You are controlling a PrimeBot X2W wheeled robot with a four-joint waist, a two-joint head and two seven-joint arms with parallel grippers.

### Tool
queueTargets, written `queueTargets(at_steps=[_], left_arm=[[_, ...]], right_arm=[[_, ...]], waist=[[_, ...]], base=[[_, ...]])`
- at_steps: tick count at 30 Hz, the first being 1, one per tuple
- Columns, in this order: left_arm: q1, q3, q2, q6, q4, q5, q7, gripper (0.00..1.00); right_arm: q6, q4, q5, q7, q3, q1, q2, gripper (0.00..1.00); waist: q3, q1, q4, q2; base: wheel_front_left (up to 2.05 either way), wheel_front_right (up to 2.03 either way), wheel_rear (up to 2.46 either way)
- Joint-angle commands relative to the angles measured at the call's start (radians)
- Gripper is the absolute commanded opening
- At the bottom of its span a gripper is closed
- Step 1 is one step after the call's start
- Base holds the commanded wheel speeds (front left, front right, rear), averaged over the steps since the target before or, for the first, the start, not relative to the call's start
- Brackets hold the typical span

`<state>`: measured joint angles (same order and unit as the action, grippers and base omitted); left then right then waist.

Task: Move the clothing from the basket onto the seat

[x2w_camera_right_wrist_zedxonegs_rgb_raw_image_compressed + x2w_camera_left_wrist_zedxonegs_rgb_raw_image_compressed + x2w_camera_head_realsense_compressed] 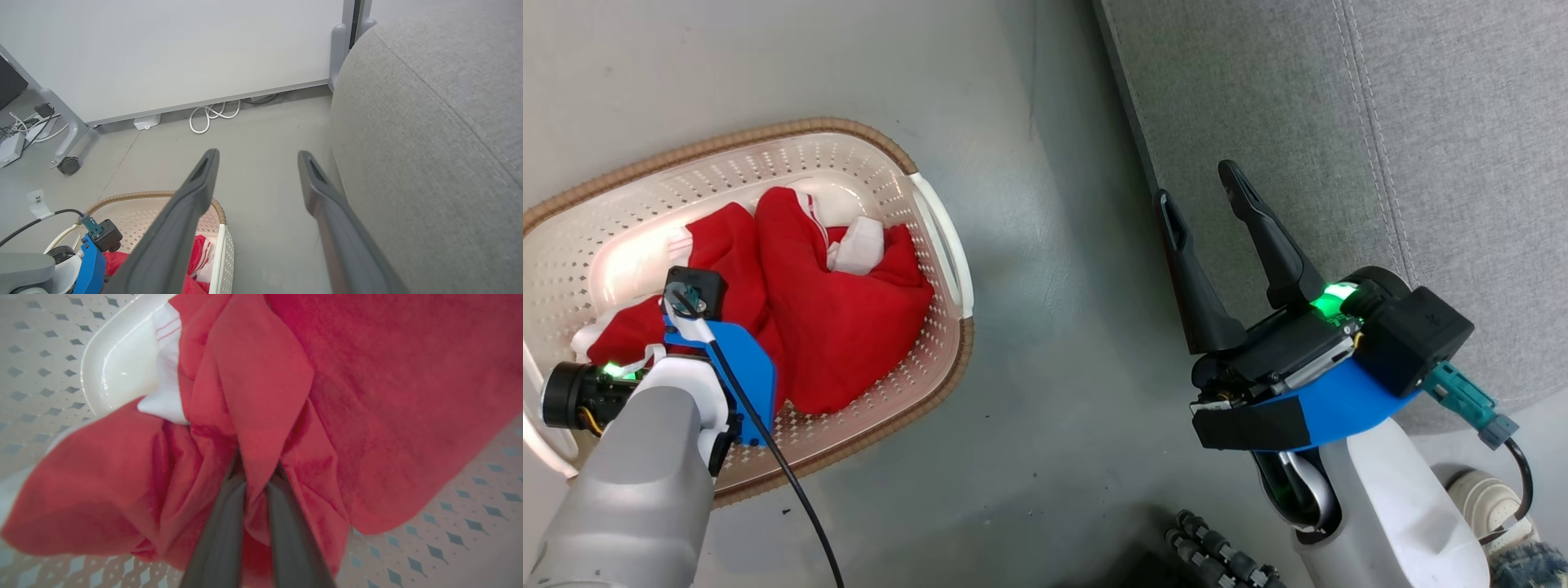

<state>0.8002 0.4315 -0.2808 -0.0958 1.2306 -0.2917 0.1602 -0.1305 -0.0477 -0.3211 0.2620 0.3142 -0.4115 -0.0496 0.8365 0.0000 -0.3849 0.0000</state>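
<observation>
The cream basket [943, 245] with a brown rim stands on the floor at the left, holding crumpled red clothing [841, 318] with white trim. My left arm [645, 457] reaches down into it. In the left wrist view my left gripper [259, 467] is shut on a bunched fold of the red clothing [388, 396], above the basket's perforated bottom [470, 514]. My right gripper [1196, 184] hangs open and empty beside the edge of the grey seat [1339, 122]. The right wrist view shows the same open right gripper [257, 155], the seat [429, 143] on the right and the basket [135, 197] at the lower left.
Grey floor [1054, 286] separates the basket from the seat. A pale shoe [1490, 498] and a black ribbed hose [1217, 551] lie near my base. Ahead stand a white wall panel [184, 49], coiled white cables [212, 114] and a caster wheel [68, 165].
</observation>
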Motion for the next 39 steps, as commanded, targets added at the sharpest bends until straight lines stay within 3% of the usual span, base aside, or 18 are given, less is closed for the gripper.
queueTargets(at_steps=[1, 13, 23, 39], left_arm=[[0.008, 0.002, 0.001, -0.004, 0.003, -0.009, -0.005, 0.00], [-0.039, 0.004, 0.047, -0.024, 0.006, -0.053, -0.069, 0.00], [-0.123, 0.027, 0.113, -0.037, -0.011, -0.097, -0.172, 0.00], [-0.205, 0.220, 0.195, -0.035, -0.207, -0.267, -0.208, 0.00]], right_arm=[[0.000, -0.003, 0.000, 0.004, -0.003, -0.010, -0.001, 1.00], [0.000, -0.033, 0.007, 0.004, -0.003, 0.008, -0.002, 1.00], [0.000, -0.102, 0.036, 0.004, -0.010, 0.068, -0.002, 1.00], [0.000, -0.238, 0.079, -0.003, -0.031, 0.200, -0.002, 1.00]], waist=[[-0.006, 0.0000, 0.003, 0.0000], [-0.125, 0.0000, 0.054, 0.0000], [-0.361, 0.0000, 0.127, 0.0000], [-0.685, 0.0000, 0.257, 0.0000]], base=[[0.00, 0.00, 0.00], [0.00, 0.00, 0.00], [0.00, 0.00, 0.00], [0.00, 0.00, 0.00]])
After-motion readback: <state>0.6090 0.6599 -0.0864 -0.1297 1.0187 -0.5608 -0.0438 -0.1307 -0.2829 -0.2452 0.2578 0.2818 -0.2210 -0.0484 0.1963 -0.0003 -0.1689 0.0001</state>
